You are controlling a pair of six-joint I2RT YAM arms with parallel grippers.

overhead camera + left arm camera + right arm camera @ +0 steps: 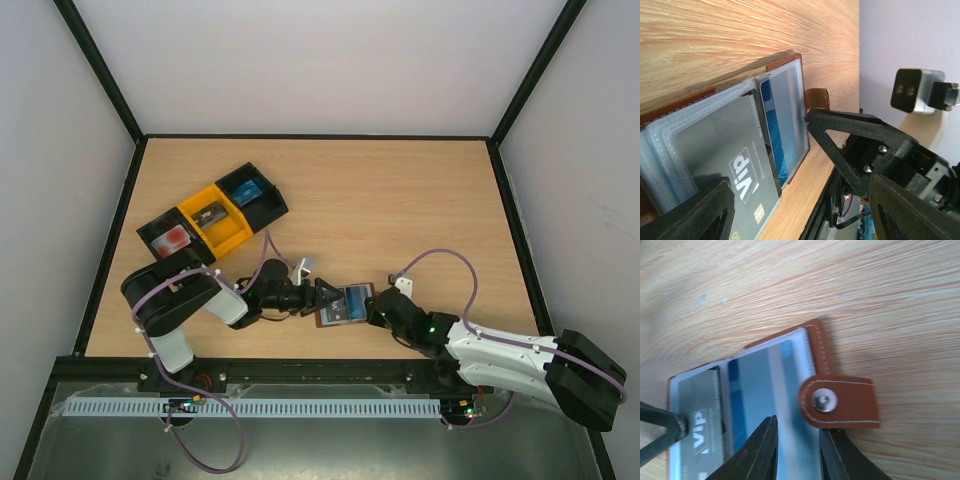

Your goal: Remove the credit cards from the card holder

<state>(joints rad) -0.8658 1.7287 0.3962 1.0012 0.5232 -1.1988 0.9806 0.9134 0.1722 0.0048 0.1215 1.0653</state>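
Observation:
The brown card holder (345, 303) lies open on the table near the front, between both grippers. Its clear pockets hold a grey "VIP" card (735, 170) on the left and a blue card (782, 115) on the right. The VIP card (702, 410) sticks partly out of its pocket. My left gripper (324, 298) is open wide at the holder's left side, one finger (695, 215) resting over the VIP card. My right gripper (797, 427) is narrowly open over the blue card (760, 390), its right finger beside the snap tab (837, 401).
Three joined open trays stand at the back left: a black one (170, 240) with a pale red-patched card, a yellow one (213, 217) with a dark card, and a black one (250, 192) with a blue card. The table's front edge runs just below the holder.

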